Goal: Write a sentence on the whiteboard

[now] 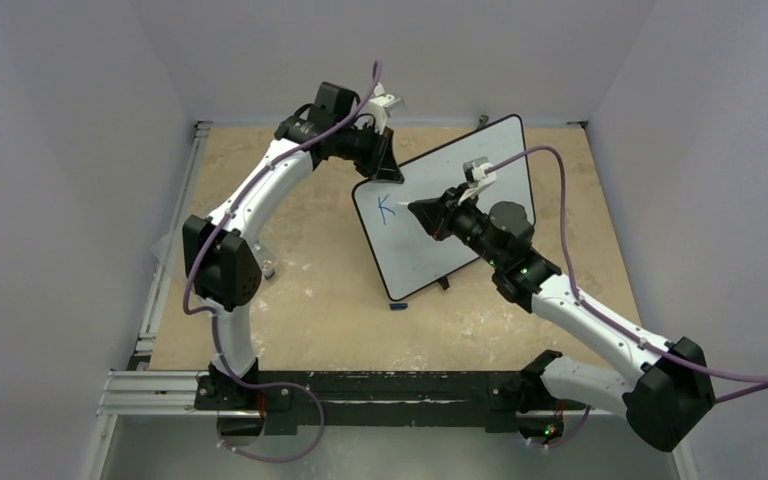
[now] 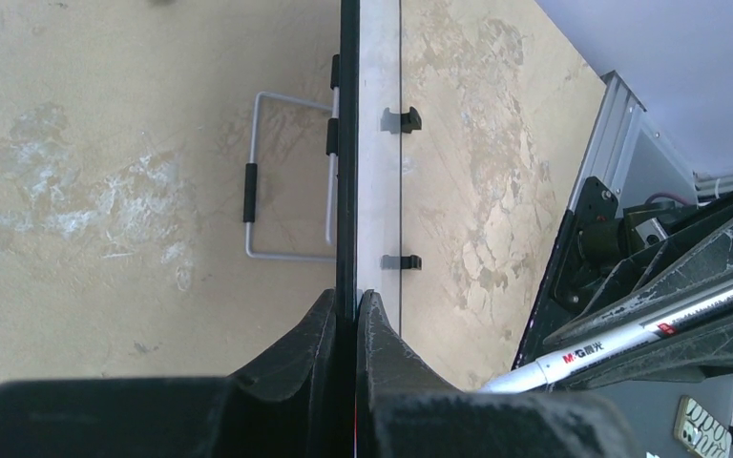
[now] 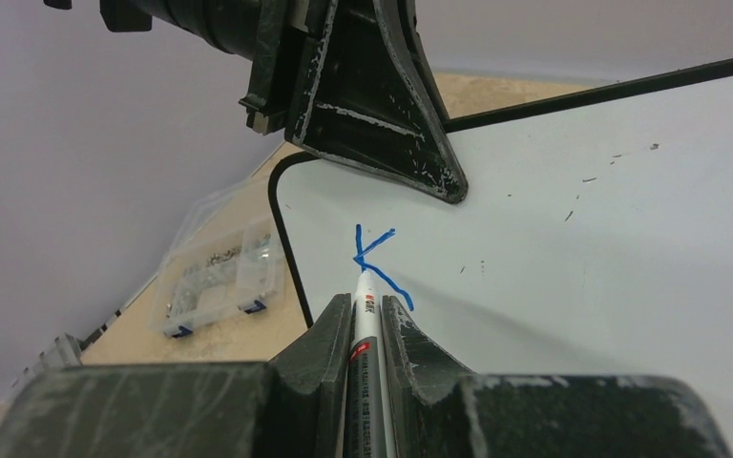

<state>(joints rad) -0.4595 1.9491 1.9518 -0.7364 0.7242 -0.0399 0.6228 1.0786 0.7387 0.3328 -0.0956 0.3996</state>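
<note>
Tan, blotchy desk [image 1: 310, 300] underneath, worn pale in patches. Whiteboard [image 1: 415, 255] mid-desk, propped at tilt, wire stand [image 2: 286, 172] behind: glossy white face, thin black rim, rounded corners. Left fingers [image 2: 351, 303] clenched on board's edge, bracing it, I'd say, so it won't skid under pen pressure. Right fingers [image 3: 365, 301] clamped round marker [image 3: 364, 329], slim white barrel lying along them, tip held off board face. Sentence [image 3: 385, 282] barely begun: one blue letter, near rounded corner by left fingers. Plenty of white to fill.
</note>
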